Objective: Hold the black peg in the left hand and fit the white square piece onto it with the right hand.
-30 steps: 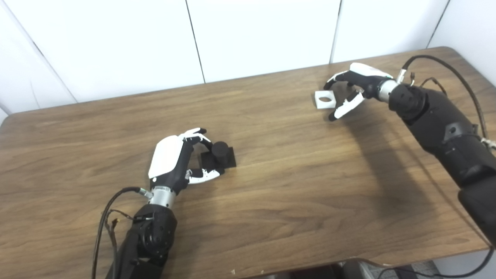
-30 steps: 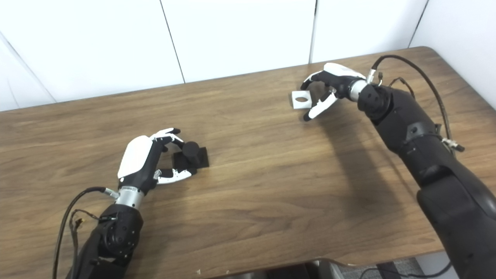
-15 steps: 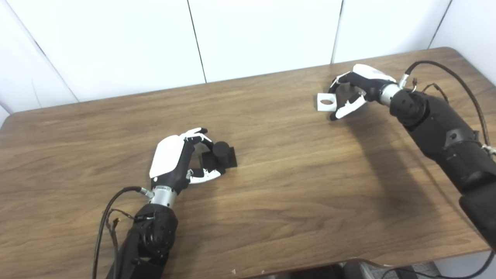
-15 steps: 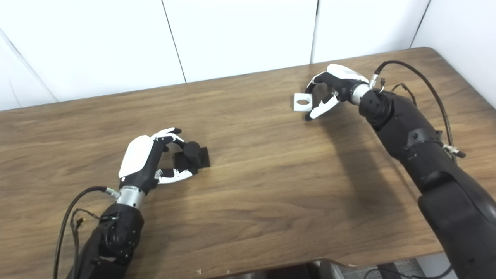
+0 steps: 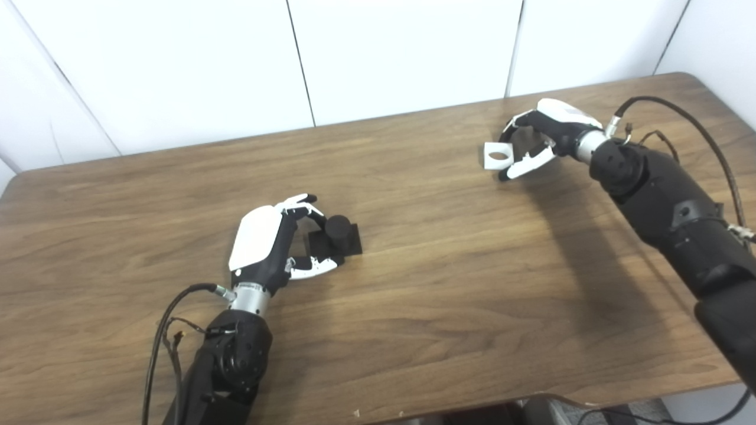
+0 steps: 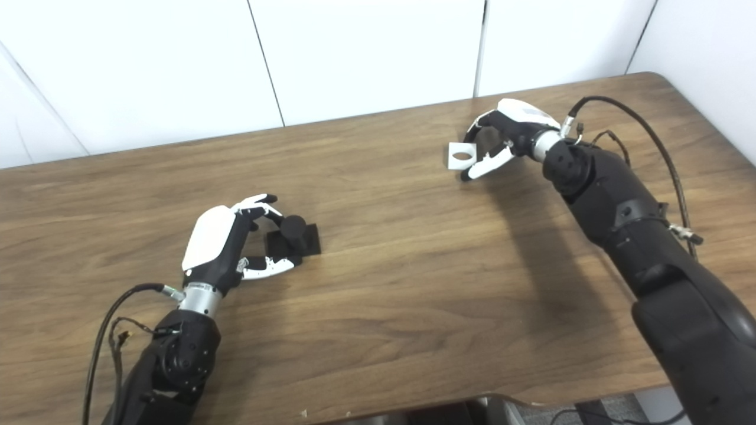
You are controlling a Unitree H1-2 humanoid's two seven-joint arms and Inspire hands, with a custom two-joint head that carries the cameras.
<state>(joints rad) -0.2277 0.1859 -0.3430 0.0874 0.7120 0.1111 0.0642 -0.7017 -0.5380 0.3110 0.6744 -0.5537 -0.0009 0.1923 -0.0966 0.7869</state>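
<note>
The black peg (image 5: 338, 235), a short cylinder on a square base, stands on the table left of the middle. My left hand (image 5: 264, 243) is curled around its left side, with fingers against the back of the cylinder and the thumb at the base's front corner. The white square piece (image 5: 497, 156), with a round hole, lies flat at the far right. My right hand (image 5: 540, 133) reaches it from the right. Its fingers arch over the piece's far right corner, and its thumb presses the near right corner.
The brown wooden table (image 5: 449, 277) stretches between the two hands. White wall panels (image 5: 401, 53) stand directly behind its far edge. Black cables (image 5: 159, 330) loop beside the left forearm and over the right forearm (image 5: 703, 127). The table's right corner is rounded.
My right hand has closed in on the white piece, the thumb swinging up toward its near corner. The left hand and the peg have stayed still.
</note>
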